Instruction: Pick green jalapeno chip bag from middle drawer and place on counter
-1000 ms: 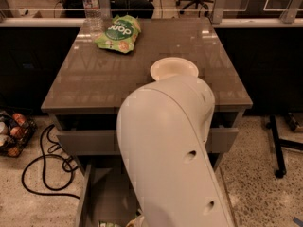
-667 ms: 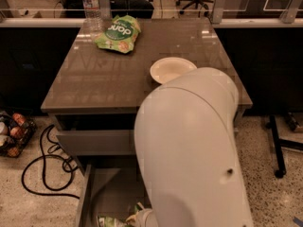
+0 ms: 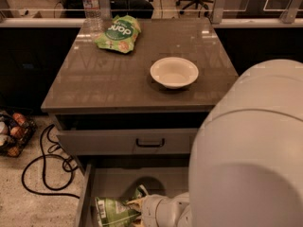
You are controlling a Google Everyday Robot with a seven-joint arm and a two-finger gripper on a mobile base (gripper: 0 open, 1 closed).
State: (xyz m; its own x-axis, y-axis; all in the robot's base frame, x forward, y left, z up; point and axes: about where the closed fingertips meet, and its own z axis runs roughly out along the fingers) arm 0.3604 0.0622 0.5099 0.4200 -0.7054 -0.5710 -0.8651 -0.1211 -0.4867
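The green jalapeno chip bag (image 3: 112, 212) is held crinkled in my gripper, being lifted from the open middle drawer (image 3: 142, 181), at the bottom of the camera view, with its barcode panel to the left. My gripper (image 3: 137, 211) is at the bag's right edge, at the end of the white wrist (image 3: 163, 209). The bottom edge of the view cuts off part of the bag. The counter (image 3: 118, 79) is the glossy grey-brown top above the drawers.
A white bowl (image 3: 174, 72), a brighter green bag (image 3: 118, 33) and a water bottle (image 3: 91, 6) stand on the counter. A closed drawer front with a black handle (image 3: 150, 142) sits above the open drawer. My big white arm body (image 3: 251, 150) fills the right. Cables (image 3: 45, 169) and a basket (image 3: 12, 134) lie on the floor at left.
My arm body has swung right, uncovering the bowl and the open drawer. The wrist and gripper have come up with the chip bag in their grip.
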